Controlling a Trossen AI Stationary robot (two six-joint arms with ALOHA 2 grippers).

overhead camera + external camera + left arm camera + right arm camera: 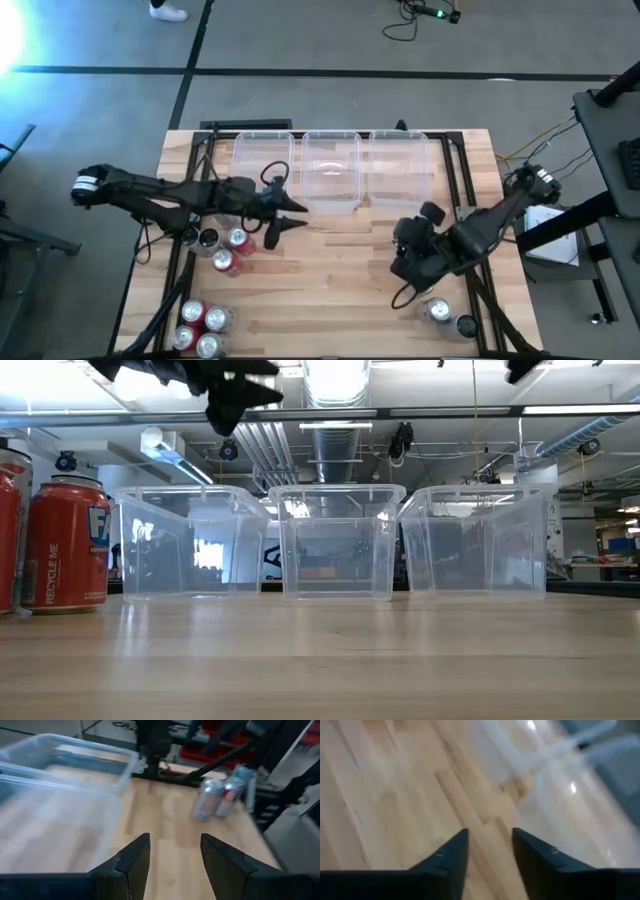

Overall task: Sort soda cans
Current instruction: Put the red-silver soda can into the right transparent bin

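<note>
My left gripper [291,216] hangs open and empty above the table, just in front of the left clear bin [263,160]; it also shows at the top of the low view [235,400]. Four cans stand just left of it: two dark-topped [208,237] and two red [237,238] [225,262]. Several red and silver cans [200,328] stand at the near left corner. Two cans [437,310] [466,325] stand at the near right. My right gripper [405,262] is open and empty above the table, in front of the right bin [400,165].
Three clear plastic bins stand in a row along the far side: left [185,540], middle [335,540] and right [478,538]. Two red cans [65,545] loom at the left of the low view. Bare wood [330,280] lies between the arms.
</note>
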